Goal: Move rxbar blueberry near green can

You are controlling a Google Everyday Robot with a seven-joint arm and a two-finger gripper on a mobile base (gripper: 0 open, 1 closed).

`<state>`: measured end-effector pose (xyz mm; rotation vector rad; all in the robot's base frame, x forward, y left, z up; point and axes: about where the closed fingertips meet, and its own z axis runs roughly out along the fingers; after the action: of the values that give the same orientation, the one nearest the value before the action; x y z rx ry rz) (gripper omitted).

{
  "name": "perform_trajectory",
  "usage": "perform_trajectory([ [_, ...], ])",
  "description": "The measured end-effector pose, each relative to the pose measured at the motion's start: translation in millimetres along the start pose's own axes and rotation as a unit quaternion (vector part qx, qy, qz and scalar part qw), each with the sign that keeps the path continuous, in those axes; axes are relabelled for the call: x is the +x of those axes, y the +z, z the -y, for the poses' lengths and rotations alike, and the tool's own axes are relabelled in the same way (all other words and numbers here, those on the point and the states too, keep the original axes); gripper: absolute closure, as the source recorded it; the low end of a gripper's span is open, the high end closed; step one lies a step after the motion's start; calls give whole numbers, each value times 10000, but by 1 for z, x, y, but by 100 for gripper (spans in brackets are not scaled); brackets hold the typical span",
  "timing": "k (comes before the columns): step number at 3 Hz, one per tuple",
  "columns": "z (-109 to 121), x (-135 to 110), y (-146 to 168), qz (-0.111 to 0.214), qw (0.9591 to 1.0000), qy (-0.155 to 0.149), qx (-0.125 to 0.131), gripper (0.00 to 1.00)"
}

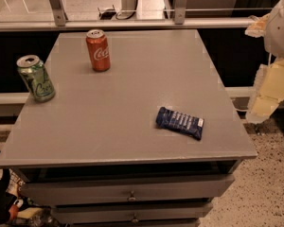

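Now, gripper (267,86): pale, 3 o'clock, off the grey table (132,141), touching nothing; open.
Flat dark-blue rxbar blueberry (180,122): 4 o'clock on the tabletop.
Aluminium green can (35,78): 9 o'clock, upright.

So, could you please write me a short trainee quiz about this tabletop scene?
1. True or false: the rxbar blueberry lies touching the green can.
2. Which stands nearer the far edge of the table: A) the green can, B) the red can?
3. Fill in: in the camera view, the gripper hangs beyond the table's ___ edge.
Key: 1 false; 2 B; 3 right.
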<state>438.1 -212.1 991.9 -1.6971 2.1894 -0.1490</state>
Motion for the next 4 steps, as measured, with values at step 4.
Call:
perform_trajectory([
  [4,-40,2,102,2459,9633,903,-595,0],
])
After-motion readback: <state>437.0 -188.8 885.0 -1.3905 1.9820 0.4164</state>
